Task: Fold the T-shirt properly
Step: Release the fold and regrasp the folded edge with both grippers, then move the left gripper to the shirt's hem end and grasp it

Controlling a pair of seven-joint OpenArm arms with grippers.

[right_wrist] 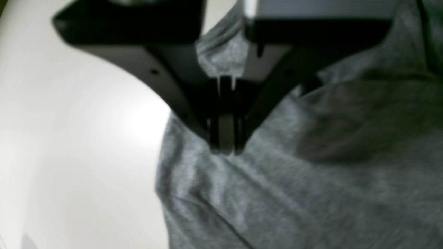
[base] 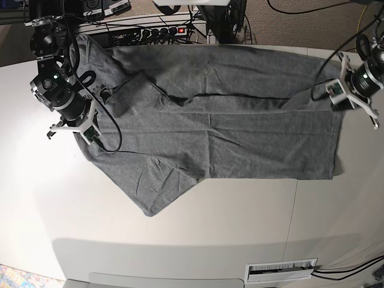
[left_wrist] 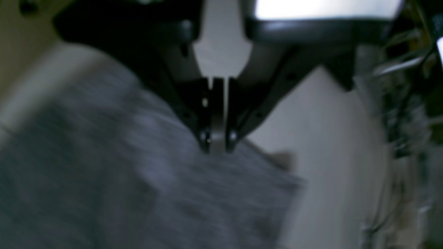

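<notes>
In the left wrist view, we see the left gripper (left_wrist: 217,147) with its dark fingers drawn together, nothing held between the tips. The T-shirt (left_wrist: 138,186) spreads below and to the left of the tips as a blurred grey mass, and the jaws are shut empty above the fabric. To the right of the cloth lies the pale table (left_wrist: 332,145), and a tangle of cables (left_wrist: 405,114) shows at the far right, all of it soft with blur.

In the right wrist view, the right gripper (right_wrist: 225,147) stands the same way: jaws together, with nothing between the tips, above the T-shirt (right_wrist: 294,193). The cloth fills the right and lower part of the picture in wrinkled folds, and a darker fold shadow sits to the upper right. The bare white table (right_wrist: 69,138) takes up the left.

In the base view, the T-shirt (base: 240,138) lies spread across the upper half of the table (base: 180,240), running side to side, with one sleeve pointing down toward the lower left and a long crease across its middle. The right gripper (base: 89,129) sits on the view's left at the shoulder end of the shirt; the left gripper (base: 336,93) sits on the view's right at the hem end. Both are above the cloth near its edges. A power strip (base: 159,31) and cables lie at the lower edge of the table.
</notes>
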